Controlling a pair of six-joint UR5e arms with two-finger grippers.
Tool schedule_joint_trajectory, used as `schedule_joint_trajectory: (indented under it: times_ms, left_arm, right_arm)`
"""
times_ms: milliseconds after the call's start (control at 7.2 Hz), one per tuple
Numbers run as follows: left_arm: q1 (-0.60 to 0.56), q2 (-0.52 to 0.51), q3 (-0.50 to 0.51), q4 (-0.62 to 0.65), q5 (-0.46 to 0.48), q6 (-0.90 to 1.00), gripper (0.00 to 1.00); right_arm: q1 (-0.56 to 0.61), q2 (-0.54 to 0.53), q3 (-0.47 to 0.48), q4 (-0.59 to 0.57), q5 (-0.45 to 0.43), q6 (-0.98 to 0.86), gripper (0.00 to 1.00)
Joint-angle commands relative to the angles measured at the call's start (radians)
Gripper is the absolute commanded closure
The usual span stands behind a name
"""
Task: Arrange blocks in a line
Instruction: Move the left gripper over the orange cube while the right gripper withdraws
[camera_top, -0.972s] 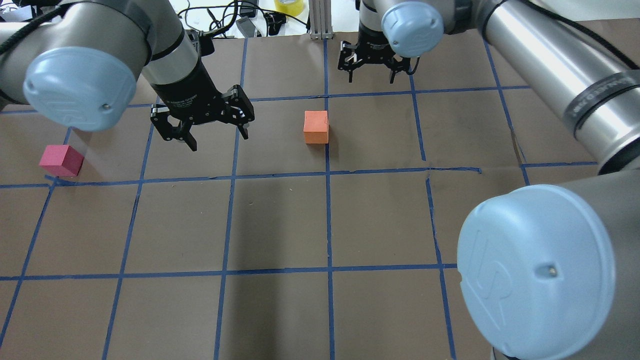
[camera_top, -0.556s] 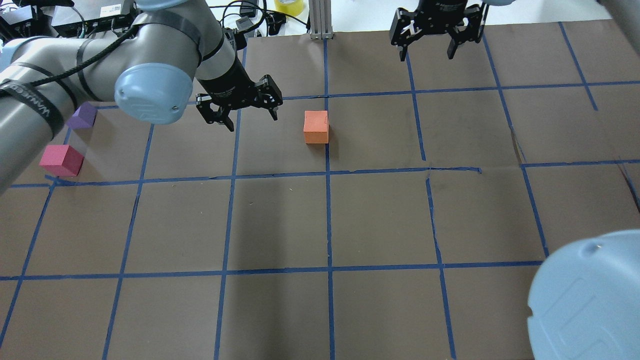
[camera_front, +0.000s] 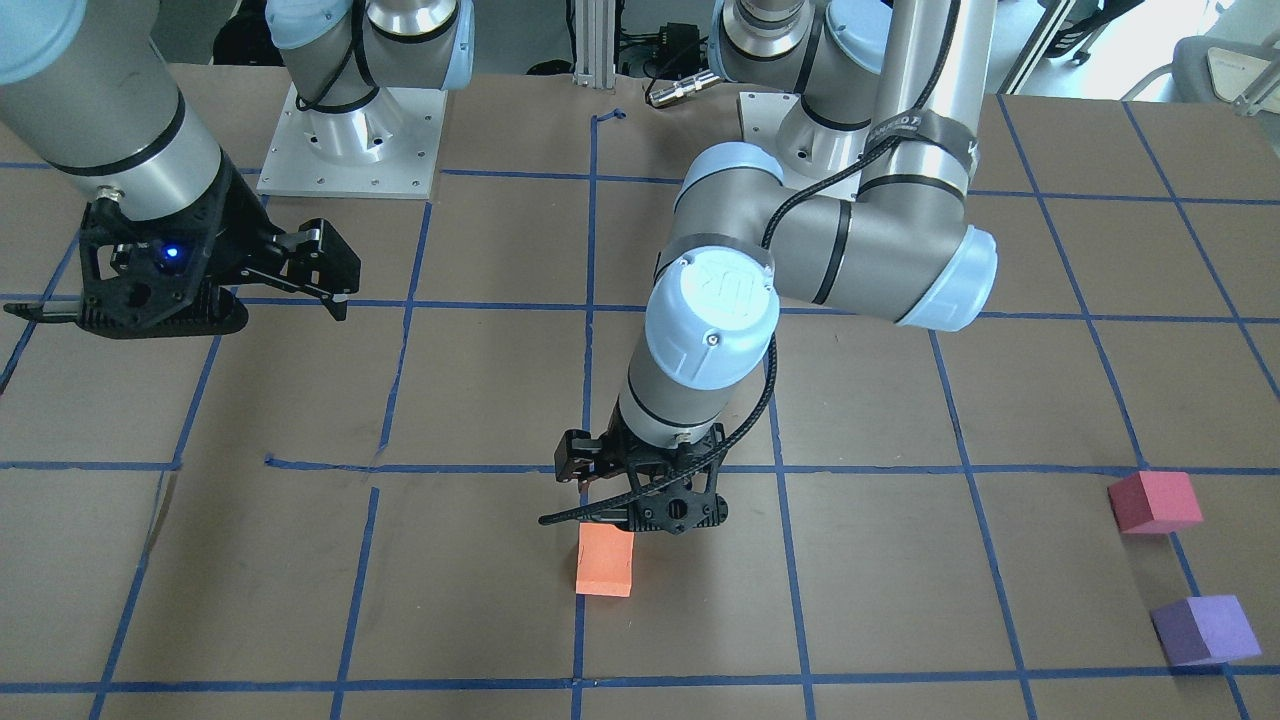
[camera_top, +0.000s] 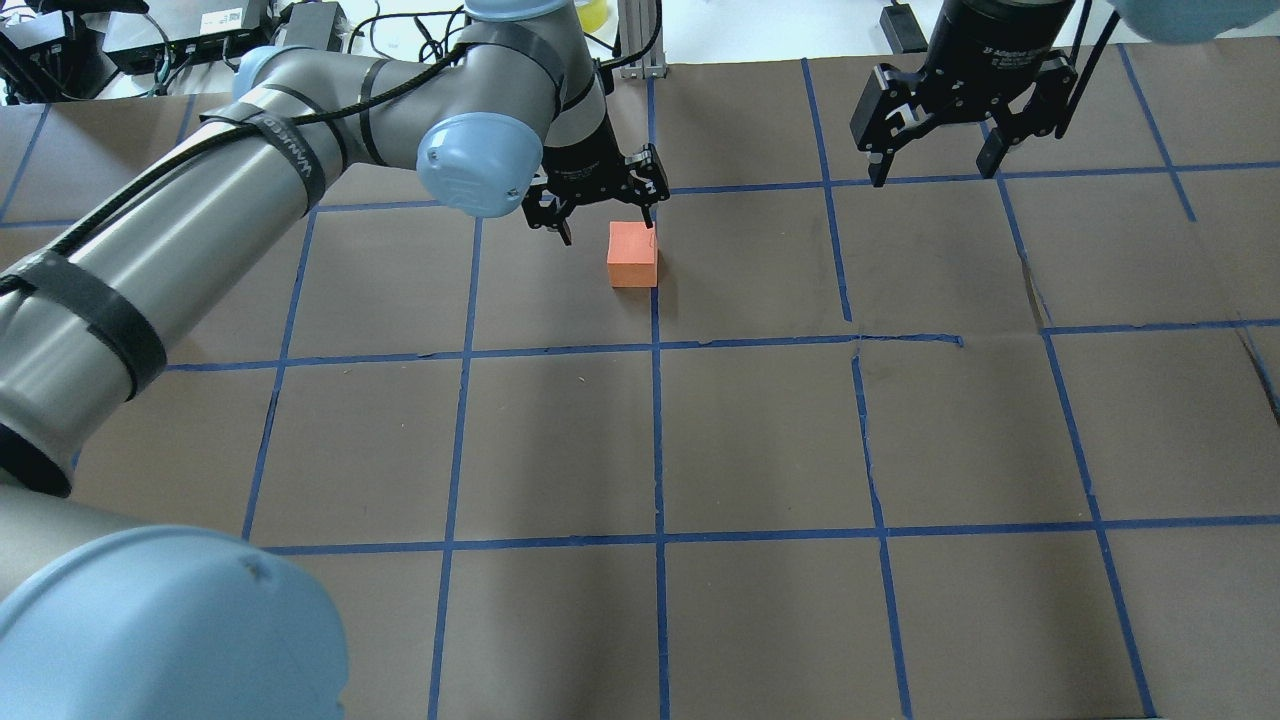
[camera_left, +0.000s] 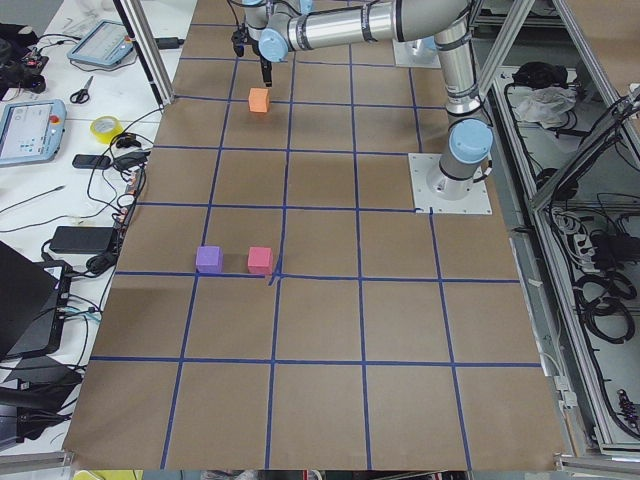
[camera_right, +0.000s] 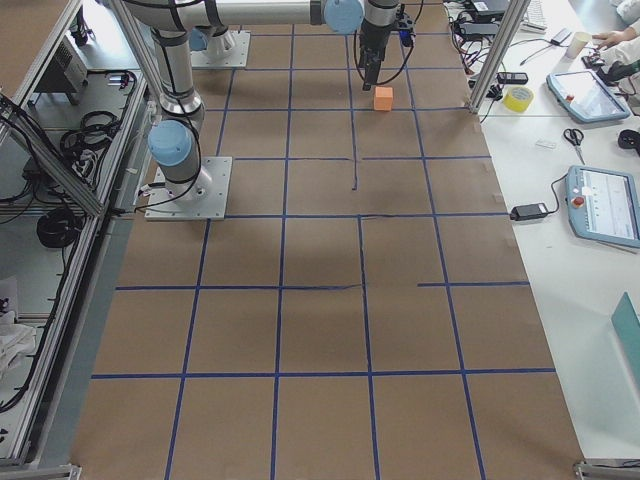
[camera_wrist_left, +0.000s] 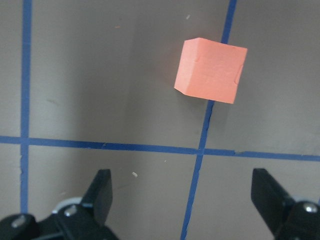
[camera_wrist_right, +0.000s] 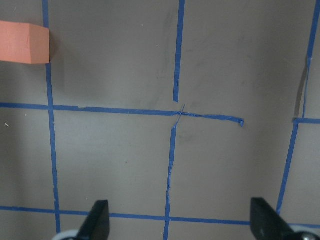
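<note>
**While the left arm closes on the orange block, no line has yet begun**

Overhead: the left gripper (camera_top: 608, 215) has crossed from the left half of the table (camera_top: 760, 440) and now hangs just beside the orange block (camera_top: 632, 255). Its jaws are spread and hold nothing. The block has not moved; it sits toward the operators' edge, about midway along it. The right gripper (camera_top: 931, 176), likewise spread and empty, has shifted toward the right end. A pick of the orange block looks like the next step, so arranging has barely started.

Front-facing: the pinkish-red block (camera_front: 1155, 501) and purple block (camera_front: 1203, 630) lie near each other but not touching. Both are well apart from the orange one, toward the table's left end, with the purple one nearer the operators' edge.

Left side: that pair sits side by side with a small gap.

Right side: only the orange block shows, under the far arm.

Left wrist: the orange block lies ahead of the spread fingers (camera_wrist_left: 102, 192), not between them, over a strip of blue tape (camera_wrist_left: 200, 150).

Right wrist: fingers are wide over bare paper.

No container shows in any view.
</note>
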Motion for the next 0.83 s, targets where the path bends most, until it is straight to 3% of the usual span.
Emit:
schedule_joint_trajectory:
  times_ms: [0,694]
  left_arm:
    - [-0.013,-0.106,0.075,0.005,0.033,-0.009,0.0]
    - [-0.026,-0.198,0.121,0.038,0.037,-0.04,0.0]
  right_arm:
    - [-0.006,-0.052,0.056,-0.045,-0.013,-0.046,0.0]
    - [-0.006,-0.053,0.057,-0.045,0.001,-0.046,0.0]
